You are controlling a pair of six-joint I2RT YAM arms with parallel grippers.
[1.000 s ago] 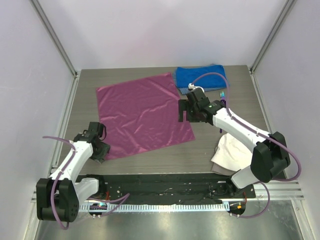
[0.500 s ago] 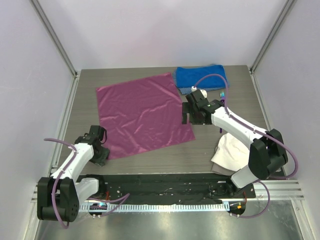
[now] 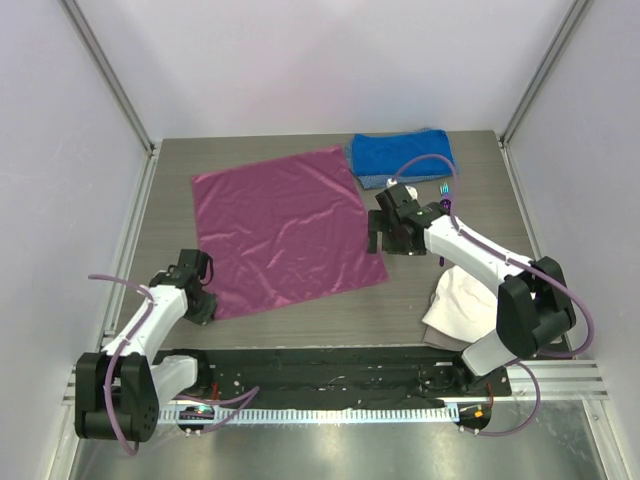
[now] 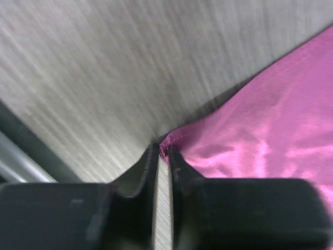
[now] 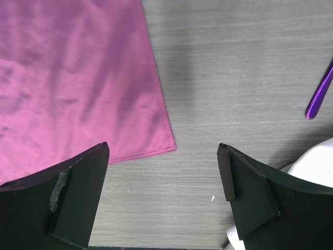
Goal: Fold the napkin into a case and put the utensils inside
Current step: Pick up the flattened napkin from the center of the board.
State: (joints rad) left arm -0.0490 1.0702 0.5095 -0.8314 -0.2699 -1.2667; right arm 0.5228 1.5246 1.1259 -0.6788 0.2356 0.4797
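a grey wood-grain counter (image 3: 170,200) fills the middle of the top view, closed in by pale lilac walls (image 3: 320,60), with metal posts (image 3: 110,75) slanting up at the upper left and upper right; a black rail (image 3: 330,375) crosses the lower part of the frame. the napkin (image 3: 285,230) lies open and flat, a magenta square left of centre, its upper right corner just beside a blue towel (image 3: 400,152). a white cloth (image 3: 455,300) is bunched at the lower right, partly under the right arm (image 3: 480,255). the left fingers (image 3: 203,303), at the lower left, are drawn narrow and pinch the napkin's lower left corner; the left wrist view shows the cloth's tip caught between them. the right fingers (image 3: 373,235) stand wide apart over the napkin's lower right corner, gripping nothing. the utensils (image 3: 446,192) are tiny below the towel, half hidden by the arm and its cable (image 3: 420,155), and fork and spoon cannot be told apart there. in the right wrist view one of them shows only as a glossy purple tip at the right edge, cut off
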